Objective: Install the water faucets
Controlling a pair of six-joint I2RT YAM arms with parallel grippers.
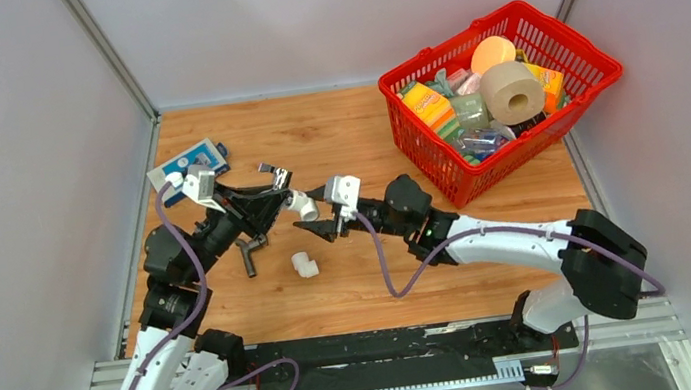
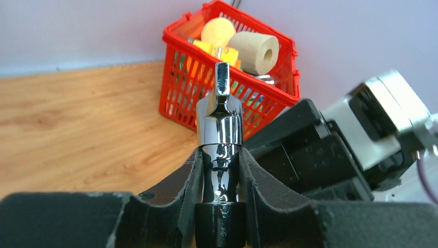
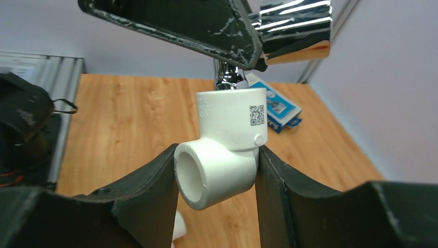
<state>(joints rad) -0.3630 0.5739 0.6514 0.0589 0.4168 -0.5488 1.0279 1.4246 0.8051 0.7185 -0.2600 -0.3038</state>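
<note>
A shiny chrome faucet [image 2: 219, 124], a short mirror-bright cylinder with a flat little handle sticking out of its end, sits well left of the red basket [image 1: 494, 167], raised above the wooden table [image 1: 354, 133]. The left gripper [image 2: 220, 160] is clamped on its narrow stem, both padded fingers pressed tight against the metal. The left arm leans in from the left with its wrist angled toward the basket.

Below it on the table, also well left of the basket, lies the second faucet [image 1: 250, 254], dark grey, matte and L-shaped, with nothing touching it.

Closer to the basket, the right arm stretches leftward, well above the table and nearly level. The right gripper [image 3: 217, 155] is closed on a white plastic elbow [image 3: 232, 124], one finger on each side, and one open end of the elbow meets the chrome faucet. A second white elbow [image 1: 305, 264] lies loose on the table between the dark faucet and the basket.

The held elbow carries a small black QR code and faint raised lettering too small to read. A blue and white packet [image 1: 186, 162] lies flat far left of the basket; its print is unreadable.
</note>
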